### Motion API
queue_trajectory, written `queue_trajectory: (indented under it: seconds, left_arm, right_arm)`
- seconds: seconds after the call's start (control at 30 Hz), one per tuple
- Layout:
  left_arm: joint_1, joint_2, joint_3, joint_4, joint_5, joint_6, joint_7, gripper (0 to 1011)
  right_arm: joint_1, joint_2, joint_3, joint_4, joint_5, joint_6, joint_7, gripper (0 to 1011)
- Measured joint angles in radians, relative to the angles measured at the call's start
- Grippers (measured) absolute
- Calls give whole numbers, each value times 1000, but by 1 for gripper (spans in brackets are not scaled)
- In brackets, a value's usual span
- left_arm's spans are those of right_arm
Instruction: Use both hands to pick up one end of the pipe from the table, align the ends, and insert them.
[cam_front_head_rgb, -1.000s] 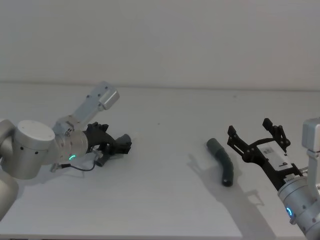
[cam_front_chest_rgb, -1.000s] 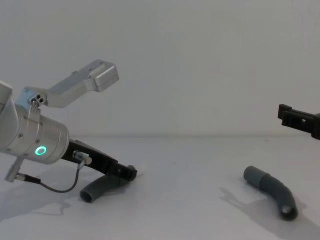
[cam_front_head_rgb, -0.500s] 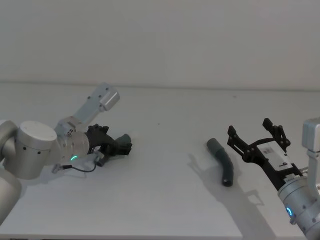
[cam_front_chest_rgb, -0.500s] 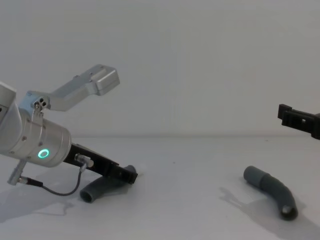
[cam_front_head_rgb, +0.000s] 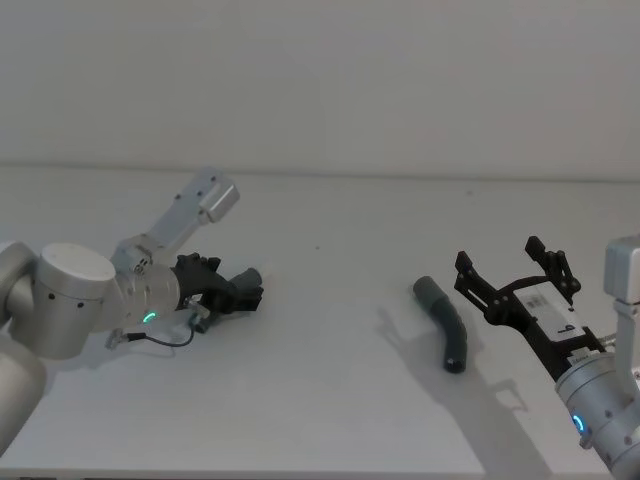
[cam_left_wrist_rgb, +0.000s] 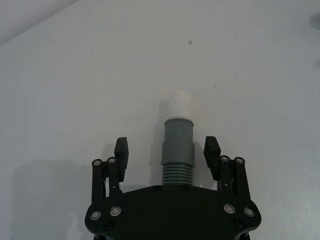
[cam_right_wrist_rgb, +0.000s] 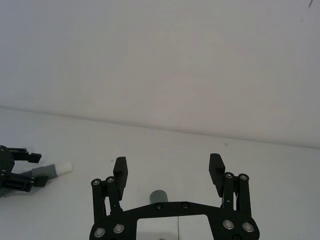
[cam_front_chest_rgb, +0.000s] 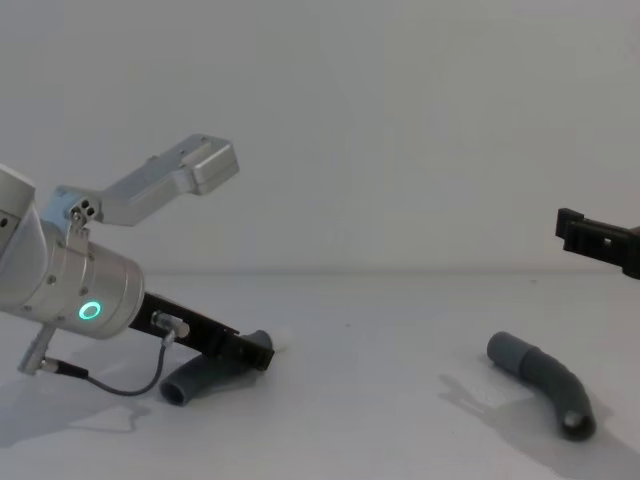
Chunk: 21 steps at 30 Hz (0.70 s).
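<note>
The left end effector (cam_front_head_rgb: 245, 292) is low on the desk (cam_front_head_rgb: 330, 400), toward its left edge. Its fingers are spread and straddle the left piece (cam_front_chest_rgb: 205, 375). In the left wrist view a gap shows on each side of the grey cuff (cam_left_wrist_rgb: 178, 140), so nothing is gripped yet. The piece's long axis runs straight out along the reach line. Its white tip (cam_left_wrist_rgb: 179, 104) points away from the wrist, toward the desk's middle. Closing here should pinch the cuff across its width.

The right piece (cam_front_head_rgb: 447, 328) lies toward the right edge, curving from a far cuff to a near dark end. The right end effector (cam_front_head_rgb: 500, 258) hangs wide open, raised above the desk just right of this piece. I judge it must come down and toward the middle before it can grasp.
</note>
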Motion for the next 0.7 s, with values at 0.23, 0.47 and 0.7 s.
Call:
queue_trajectory:
  seconds: [0.23, 0.47, 0.7]
  left_arm:
    - [1, -3, -4, 2, -1, 4, -2, 768]
    - [2, -5, -6, 3, -2, 6, -3, 544]
    - [2, -6, -7, 4, -3, 7, -3, 355]
  right_arm:
    - [0, 0, 0, 0, 0, 0, 0, 1001]
    - [0, 0, 0, 0, 0, 0, 0, 1000]
    - [0, 0, 0, 0, 0, 0, 0, 1000]
